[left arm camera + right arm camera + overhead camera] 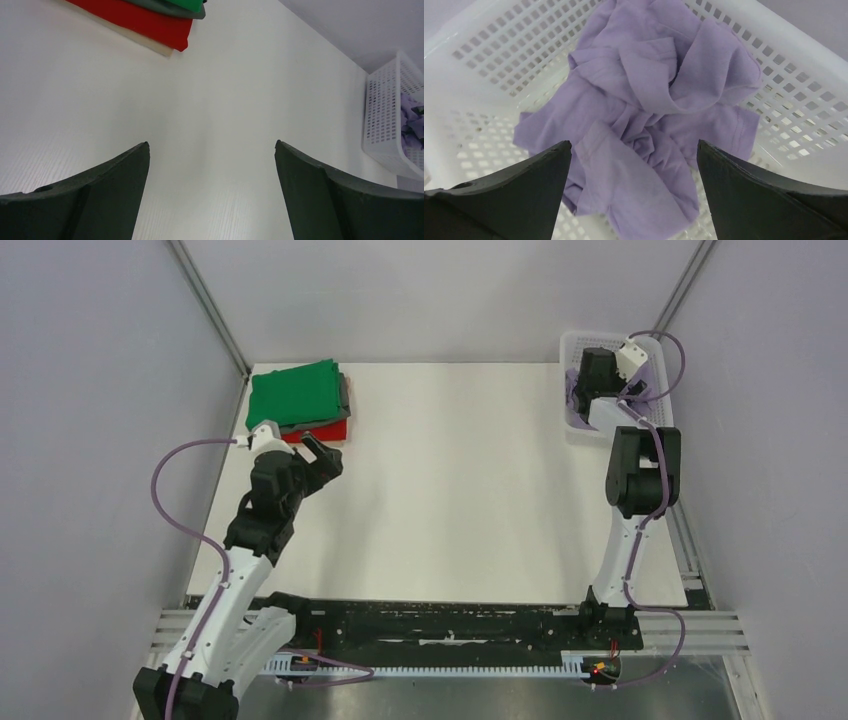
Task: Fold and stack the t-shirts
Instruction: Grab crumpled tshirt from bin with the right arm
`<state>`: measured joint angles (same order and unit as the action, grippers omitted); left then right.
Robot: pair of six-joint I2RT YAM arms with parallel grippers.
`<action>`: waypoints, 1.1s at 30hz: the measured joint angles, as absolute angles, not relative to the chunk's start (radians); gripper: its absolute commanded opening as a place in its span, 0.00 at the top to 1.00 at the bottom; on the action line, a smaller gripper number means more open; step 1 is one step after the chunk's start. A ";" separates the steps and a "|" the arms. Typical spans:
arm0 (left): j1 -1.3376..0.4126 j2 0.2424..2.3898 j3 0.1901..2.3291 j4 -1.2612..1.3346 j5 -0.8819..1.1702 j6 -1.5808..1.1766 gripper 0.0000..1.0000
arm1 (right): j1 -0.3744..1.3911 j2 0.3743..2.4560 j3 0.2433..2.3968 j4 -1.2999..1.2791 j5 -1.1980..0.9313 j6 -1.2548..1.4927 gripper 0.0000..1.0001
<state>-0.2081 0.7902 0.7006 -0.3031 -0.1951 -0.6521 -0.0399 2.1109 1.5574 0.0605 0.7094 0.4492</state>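
**Item 1.** Crumpled lavender soft-cloth t-shirt (pixel 644 125), unfolded, lying bunched inside the white plastic mesh basket (pixel 489 55) at the far right corner of the white table (pixel 460 490). The right gripper (pixel 634 143) hangs directly above it, jaws spread wide, holding nothing.

**Item 2.** Stack of folded rectangles at the far left: green t-shirt (pixel 295 395) on top, grey t-shirt (pixel 346 390) beneath, then red t-shirt, beige t-shirt lowest. The left gripper (pixel 211 144) is near the stack, over bare table, jaws spread, empty.

**Hazards.** A shallow pinch may catch only one loose fold, letting the shirt slip. A deep pinch may snag a fingertip in the mesh, or lift the light basket along with the cloth.
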 measured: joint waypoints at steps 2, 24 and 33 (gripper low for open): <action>-0.208 0.791 0.694 -0.287 -0.183 -0.646 0.00 | -0.042 2.138 1.558 0.101 0.736 0.461 0.02; -0.208 0.892 0.692 -0.229 -0.173 -0.633 0.00 | -0.044 2.376 1.678 0.517 0.988 0.434 0.19; -0.208 0.933 0.698 -0.230 -0.173 -0.631 0.00 | -0.065 2.414 1.687 0.608 1.013 0.403 1.00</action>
<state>-0.2081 0.9329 0.6975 -0.2298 -0.1730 -0.6312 -0.0654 2.4138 1.6871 0.6079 1.0126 0.4034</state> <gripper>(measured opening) 0.994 0.044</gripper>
